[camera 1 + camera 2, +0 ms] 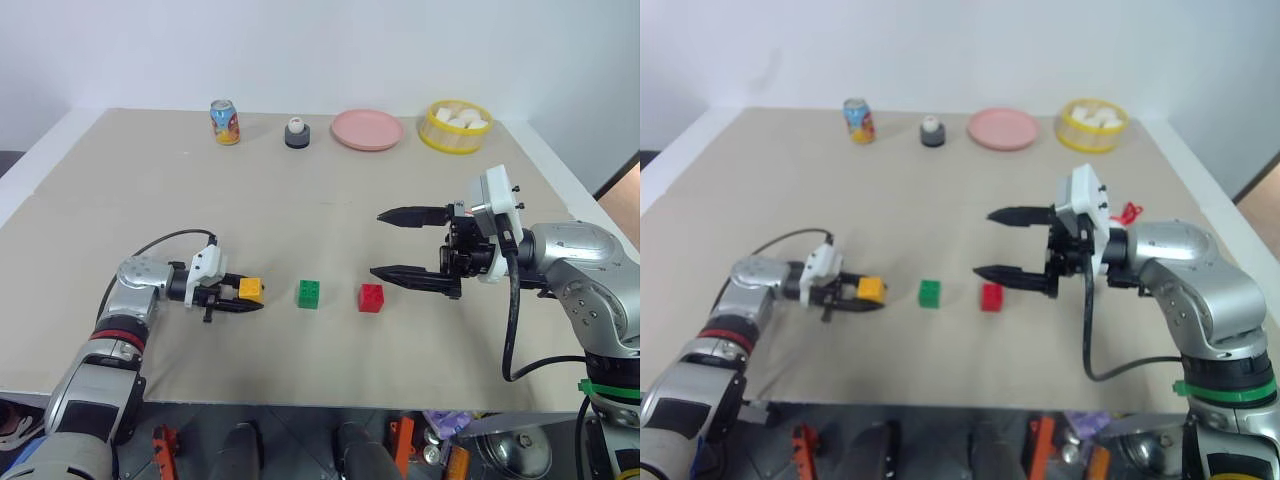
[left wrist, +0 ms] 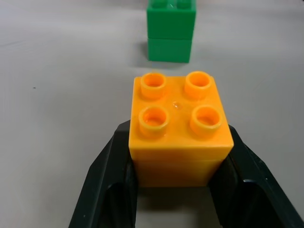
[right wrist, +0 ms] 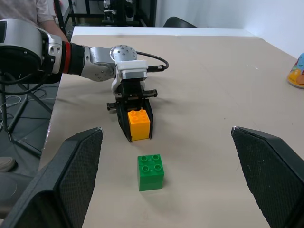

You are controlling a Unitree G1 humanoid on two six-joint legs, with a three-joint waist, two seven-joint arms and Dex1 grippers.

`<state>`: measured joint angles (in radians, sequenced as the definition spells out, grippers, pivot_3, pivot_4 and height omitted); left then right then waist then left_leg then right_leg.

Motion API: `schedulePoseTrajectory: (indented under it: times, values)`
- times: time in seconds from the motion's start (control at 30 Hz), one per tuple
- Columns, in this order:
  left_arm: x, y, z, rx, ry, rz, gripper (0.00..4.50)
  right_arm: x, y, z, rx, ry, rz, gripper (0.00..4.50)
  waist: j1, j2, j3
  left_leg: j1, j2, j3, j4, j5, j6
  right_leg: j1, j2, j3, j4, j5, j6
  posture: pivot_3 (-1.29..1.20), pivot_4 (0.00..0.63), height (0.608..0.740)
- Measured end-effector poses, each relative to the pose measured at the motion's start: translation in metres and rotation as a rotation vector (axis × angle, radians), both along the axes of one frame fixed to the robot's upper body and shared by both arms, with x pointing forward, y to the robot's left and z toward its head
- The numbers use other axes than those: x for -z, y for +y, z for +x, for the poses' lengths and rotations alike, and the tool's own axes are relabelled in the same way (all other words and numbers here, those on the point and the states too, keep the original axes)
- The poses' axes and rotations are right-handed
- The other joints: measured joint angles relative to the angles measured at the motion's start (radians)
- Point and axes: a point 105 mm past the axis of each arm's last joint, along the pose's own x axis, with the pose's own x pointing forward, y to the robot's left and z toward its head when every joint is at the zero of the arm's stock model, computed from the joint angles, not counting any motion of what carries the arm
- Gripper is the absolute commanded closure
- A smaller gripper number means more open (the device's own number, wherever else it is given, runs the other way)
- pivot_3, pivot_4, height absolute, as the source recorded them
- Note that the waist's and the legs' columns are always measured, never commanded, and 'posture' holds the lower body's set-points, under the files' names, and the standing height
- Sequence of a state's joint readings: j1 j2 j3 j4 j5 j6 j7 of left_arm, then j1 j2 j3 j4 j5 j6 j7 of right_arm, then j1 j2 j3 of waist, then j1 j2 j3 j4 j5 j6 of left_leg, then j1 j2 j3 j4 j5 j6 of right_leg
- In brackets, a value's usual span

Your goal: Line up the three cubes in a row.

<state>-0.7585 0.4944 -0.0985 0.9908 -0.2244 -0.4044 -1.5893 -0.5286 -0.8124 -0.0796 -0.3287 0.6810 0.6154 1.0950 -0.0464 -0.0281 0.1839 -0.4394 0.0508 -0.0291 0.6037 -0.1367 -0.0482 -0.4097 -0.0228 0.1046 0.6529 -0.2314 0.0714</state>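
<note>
My left gripper (image 1: 256,294) is shut on the yellow-orange cube (image 1: 250,288), holding it by two opposite sides low over the table's front left. In the left wrist view the studs face up and the black fingers (image 2: 107,175) flank the cube (image 2: 178,128). The green cube (image 1: 309,293) stands just to its right, with a small gap between them. Further right is the red cube (image 1: 371,298), roughly level with the other two. My right gripper (image 1: 388,243) hovers wide open, just right of and above the red cube, with nothing between its fingers.
Along the table's far edge stand a drink can (image 1: 225,122), a small white toy in a dark cup (image 1: 297,132), a pink plate (image 1: 367,130) and a yellow bowl (image 1: 455,138) holding white pieces. The table's front edge (image 1: 320,400) runs close below the cubes.
</note>
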Motion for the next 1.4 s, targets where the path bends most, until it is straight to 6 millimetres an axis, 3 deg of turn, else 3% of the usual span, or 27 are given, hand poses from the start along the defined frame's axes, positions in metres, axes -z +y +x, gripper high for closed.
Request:
schedulePoseTrajectory:
  times: [0.4,0.43,0.63,1.1,1.3,1.4]
  values:
    - [-0.001,0.004,-0.002,0.019,-0.009,0.026,3.13,-0.001,0.000,0.000,-0.010,-0.003,-0.001,0.00,-0.001,0.000,0.000,0.000,0.000,0.000,-0.001,0.000,0.000,-0.001,0.000,0.000,0.000,-0.003,0.001,0.00,0.150,0.740]
    - [-0.001,0.005,-0.002,0.020,-0.013,0.032,2.10,-0.002,0.000,0.000,-0.009,-0.004,-0.001,0.00,-0.002,0.000,0.000,0.000,0.000,0.000,-0.001,0.000,0.000,-0.001,0.000,0.000,0.000,-0.002,0.001,0.00,0.150,0.740]
    - [-0.002,0.012,0.000,-0.016,-0.022,0.036,0.08,-0.003,0.000,0.001,-0.010,-0.006,0.000,0.00,-0.003,0.000,0.000,0.000,0.000,0.001,-0.002,0.000,0.000,-0.002,0.000,0.000,0.000,-0.003,0.001,0.00,0.150,0.740]
    - [-0.005,0.021,-0.007,-0.017,-0.045,0.037,0.03,-0.007,0.000,0.004,-0.011,-0.015,0.004,0.00,-0.003,0.000,0.000,-0.001,0.001,0.000,-0.003,-0.002,0.000,-0.002,0.001,0.000,0.000,-0.006,0.000,0.00,0.150,0.740]
    - [-0.015,0.065,-0.023,-0.115,0.005,0.065,0.03,-0.006,-0.003,0.010,-0.003,-0.004,0.002,0.00,-0.003,0.000,0.000,-0.001,0.002,0.002,-0.004,-0.002,-0.001,-0.004,0.001,0.000,0.000,-0.006,-0.001,0.00,0.150,0.740]
    - [-0.027,0.097,-0.031,-0.243,0.000,0.080,0.03,-0.006,-0.002,0.013,-0.012,-0.010,-0.006,0.00,-0.003,0.000,0.000,-0.001,0.003,0.003,-0.004,-0.002,-0.001,-0.005,0.001,0.000,0.000,-0.006,-0.002,0.00,0.150,0.740]
